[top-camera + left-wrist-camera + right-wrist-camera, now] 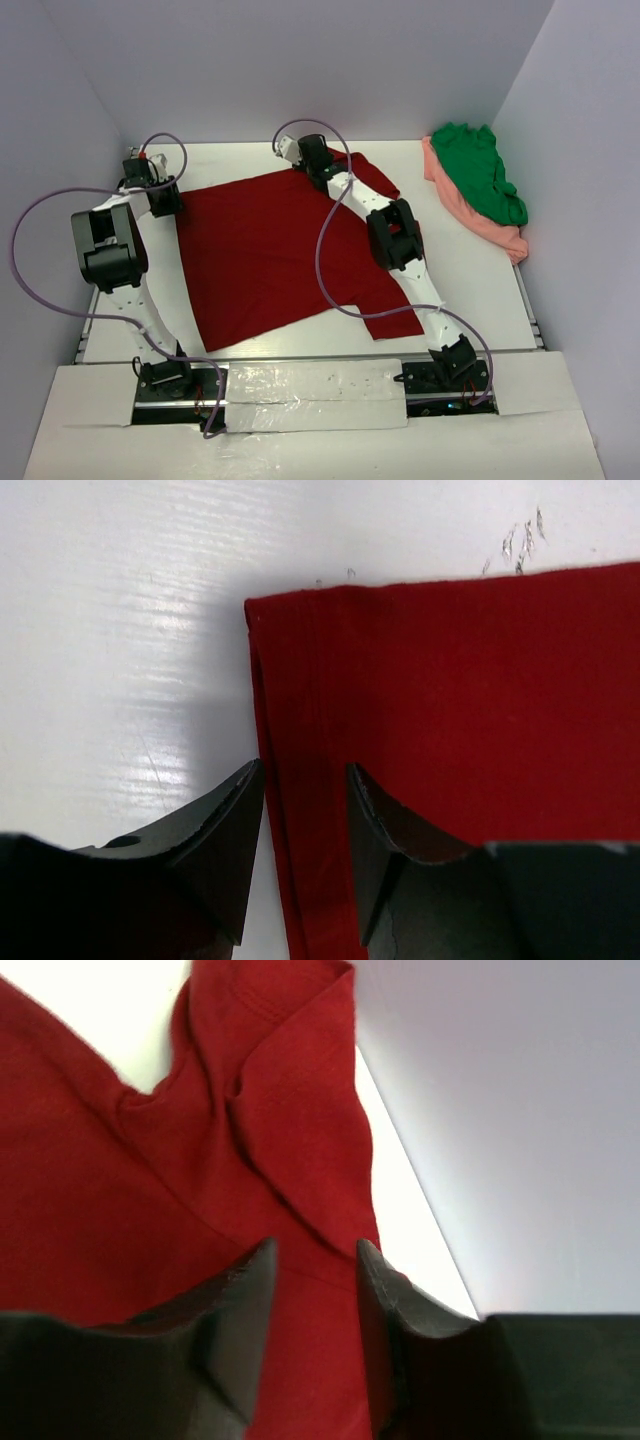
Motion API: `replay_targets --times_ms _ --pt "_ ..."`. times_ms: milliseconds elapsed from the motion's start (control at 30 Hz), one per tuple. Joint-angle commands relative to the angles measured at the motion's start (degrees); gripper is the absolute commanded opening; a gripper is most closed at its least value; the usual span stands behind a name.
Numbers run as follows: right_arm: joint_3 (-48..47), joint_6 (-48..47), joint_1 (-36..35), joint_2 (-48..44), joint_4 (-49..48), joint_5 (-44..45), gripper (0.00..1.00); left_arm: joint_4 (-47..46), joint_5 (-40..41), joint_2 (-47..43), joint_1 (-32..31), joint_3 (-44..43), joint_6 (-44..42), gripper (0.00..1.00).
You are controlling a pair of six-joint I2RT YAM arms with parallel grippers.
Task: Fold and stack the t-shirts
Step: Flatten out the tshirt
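Table: a white, slightly glossy top (480, 290) that fills the floor of the enclosure. The left wrist view shows streaky reflections and a few small scuff marks (520, 545).
Walls: plain pale lilac-grey panels close off the back (300, 60), the left (50, 150) and the right (580, 150). In the right wrist view the wall (500, 1110) meets a thin wedge of bare table.
Near edge: a white board with a shiny taped sheet (310, 390) lies between the two arm bases.
Cables: purple loops (40, 270) trail from both arms.
Dark red shirt (260, 250): spread mostly flat across the middle of the table, from the far left down to the near edge. One sleeve lies rumpled at the far side, and part of the cloth is hidden under the right arm.
Green shirt (480, 170): crumpled in the far right corner against the right wall, on top of the pink one.
Pink shirt (497, 236): under the green, with its edge showing on the near and left sides.
Left gripper (305, 770): at the shirt's far left corner. The jaws stand narrowly apart and straddle the doubled side edge; the cloth lies flat in the gap.
Right gripper (315, 1250): low over the rumpled sleeve near the back wall. The jaws stand narrowly apart with red cloth showing between them, and nothing is lifted.
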State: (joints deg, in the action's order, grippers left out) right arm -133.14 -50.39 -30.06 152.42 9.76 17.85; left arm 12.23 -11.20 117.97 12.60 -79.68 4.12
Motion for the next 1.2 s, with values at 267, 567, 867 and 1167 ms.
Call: replay_targets --times_ms 267,567,867,1167 --pt "13.32 17.51 3.69 -15.03 0.79 -8.78 0.0 -4.57 0.04 -10.83 0.93 5.14 -0.52 0.47" --pt "6.86 28.67 7.29 -16.55 20.08 -19.85 0.0 -6.51 0.66 -16.89 0.93 8.4 0.19 0.53" --pt "0.52 35.18 8.62 -12.06 33.81 -27.51 0.0 -4.32 -1.1 -21.99 0.93 9.1 0.62 0.54" --pt "-2.03 38.69 9.32 -8.02 44.55 -31.2 0.0 -0.89 -3.65 -26.74 0.93 9.37 0.63 0.55"
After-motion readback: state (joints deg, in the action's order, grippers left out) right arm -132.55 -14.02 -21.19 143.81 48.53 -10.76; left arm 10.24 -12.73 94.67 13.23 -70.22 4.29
